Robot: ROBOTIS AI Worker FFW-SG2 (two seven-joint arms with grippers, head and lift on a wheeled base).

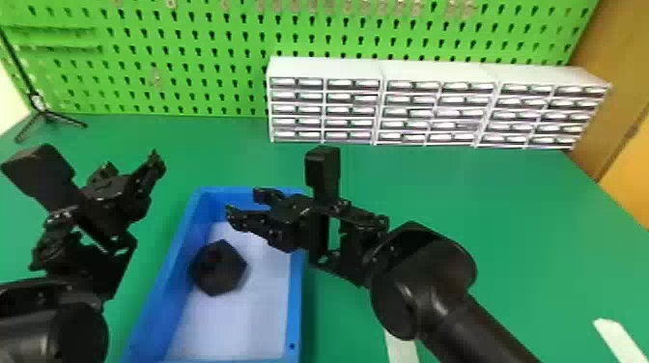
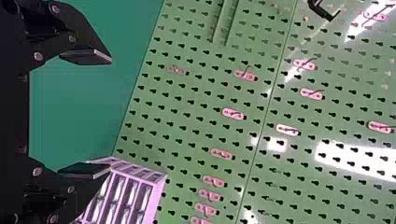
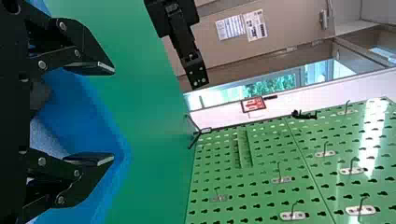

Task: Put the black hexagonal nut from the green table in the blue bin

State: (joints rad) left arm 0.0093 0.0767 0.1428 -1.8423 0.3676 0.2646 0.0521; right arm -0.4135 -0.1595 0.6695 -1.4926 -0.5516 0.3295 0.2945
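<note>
1. Black hexagonal nut (image 1: 218, 268): in the bin, close to its left wall, right hex outline a bit blurred. Can't tell if it's flat on the floor of the bin. Rest goes large to small.
2. Matte green tabletop (image 1: 483, 217): spans most of the head view, from left edge to right edge.
3. Bright green perforated metal pegboard (image 1: 193, 62): across the top, behind the table.
4. Blue rectangular bin with pale floor (image 1: 295, 314): lower middle of frame, left of center, on the table.
5. Row of white drawer cabinets with clear-fronted drawers (image 1: 323, 67): upper right, against the pegboard.
6. Right gripper, black, two flat fingers (image 1: 242, 203): center, overlapping the upper right of the bin in frame, pointing left. Fingers spread; pads (image 3: 91, 68) well apart in right wrist view.
7. Left gripper, same type (image 1: 131, 164): left side of frame, up and left of the bin. Fingers spread; pads (image 2: 86, 57) well apart in left wrist view.
8. Thin black tripod (image 1: 38, 102): upper left, standing on the table by the pegboard.
9. White flat strips: one at bottom, right of center (image 1: 403, 350), other at lower right (image 1: 618, 338).
</note>
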